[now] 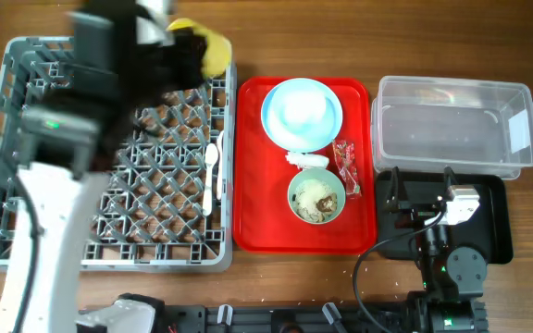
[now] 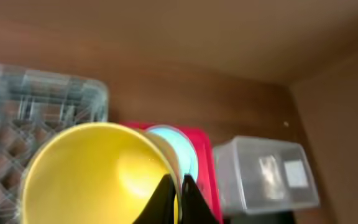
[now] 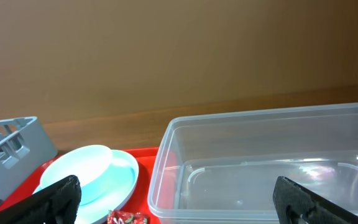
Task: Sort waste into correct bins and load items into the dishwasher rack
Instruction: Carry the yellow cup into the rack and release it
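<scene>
My left gripper is shut on the rim of the small yellow cup and holds it over the far right corner of the grey dishwasher rack. In the left wrist view the fingers pinch the cup's wall. White plastic cutlery lies in the rack by its right edge. On the red tray are the light blue plate, the white napkin, the red wrapper and the pale green bowl with food scraps. My right gripper is open and empty over the black tray.
The clear tub with a white label stands behind the black tray, right of the red tray. The right wrist view shows the tub, the plate, the wrapper and a rack corner. The left arm covers much of the rack.
</scene>
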`<state>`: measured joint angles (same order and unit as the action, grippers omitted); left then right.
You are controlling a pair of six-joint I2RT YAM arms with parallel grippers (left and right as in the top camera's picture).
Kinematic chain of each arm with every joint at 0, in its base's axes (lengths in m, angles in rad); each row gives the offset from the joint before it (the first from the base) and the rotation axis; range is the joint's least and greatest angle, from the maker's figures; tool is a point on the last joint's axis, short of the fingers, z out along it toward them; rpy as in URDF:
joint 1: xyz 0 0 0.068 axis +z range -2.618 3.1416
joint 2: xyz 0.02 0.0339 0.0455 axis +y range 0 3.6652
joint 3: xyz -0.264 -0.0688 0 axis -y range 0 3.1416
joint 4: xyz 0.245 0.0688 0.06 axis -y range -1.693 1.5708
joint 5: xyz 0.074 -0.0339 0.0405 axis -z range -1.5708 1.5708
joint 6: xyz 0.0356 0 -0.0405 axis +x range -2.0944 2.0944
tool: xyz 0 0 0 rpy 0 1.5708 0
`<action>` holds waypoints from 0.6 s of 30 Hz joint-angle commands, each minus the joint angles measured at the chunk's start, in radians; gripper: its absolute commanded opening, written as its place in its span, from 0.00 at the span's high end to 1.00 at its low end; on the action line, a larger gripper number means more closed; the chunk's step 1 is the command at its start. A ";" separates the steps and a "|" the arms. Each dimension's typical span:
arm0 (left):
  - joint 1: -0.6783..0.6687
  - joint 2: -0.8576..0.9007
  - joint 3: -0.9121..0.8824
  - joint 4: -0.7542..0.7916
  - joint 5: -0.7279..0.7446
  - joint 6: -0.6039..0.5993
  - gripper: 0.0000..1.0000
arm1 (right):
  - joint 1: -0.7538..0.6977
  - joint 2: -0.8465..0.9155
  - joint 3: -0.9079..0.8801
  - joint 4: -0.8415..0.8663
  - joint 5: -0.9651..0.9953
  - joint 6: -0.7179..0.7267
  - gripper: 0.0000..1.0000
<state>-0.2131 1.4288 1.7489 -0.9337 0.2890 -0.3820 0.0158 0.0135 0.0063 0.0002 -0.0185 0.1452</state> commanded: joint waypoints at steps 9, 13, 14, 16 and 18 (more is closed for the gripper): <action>0.364 0.624 -0.023 -0.156 1.110 0.210 0.96 | -0.005 -0.004 -0.001 0.006 0.009 0.012 0.00; 0.380 0.692 -0.023 -0.153 1.015 0.223 0.96 | -0.005 -0.004 -0.001 0.006 0.009 0.012 0.00; 0.384 0.692 -0.023 -0.157 0.951 0.222 0.96 | -0.005 -0.004 -0.001 0.006 0.010 0.012 0.00; 0.397 0.692 -0.023 -0.175 0.864 0.223 0.96 | -0.005 -0.004 -0.001 0.006 0.009 0.012 0.00; 0.410 0.692 -0.025 -0.177 0.860 0.244 0.96 | -0.005 -0.004 -0.001 0.006 0.009 0.012 0.00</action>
<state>0.1722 2.1143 1.7267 -1.1049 1.2049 -0.1818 0.0158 0.0139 0.0063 0.0002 -0.0185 0.1452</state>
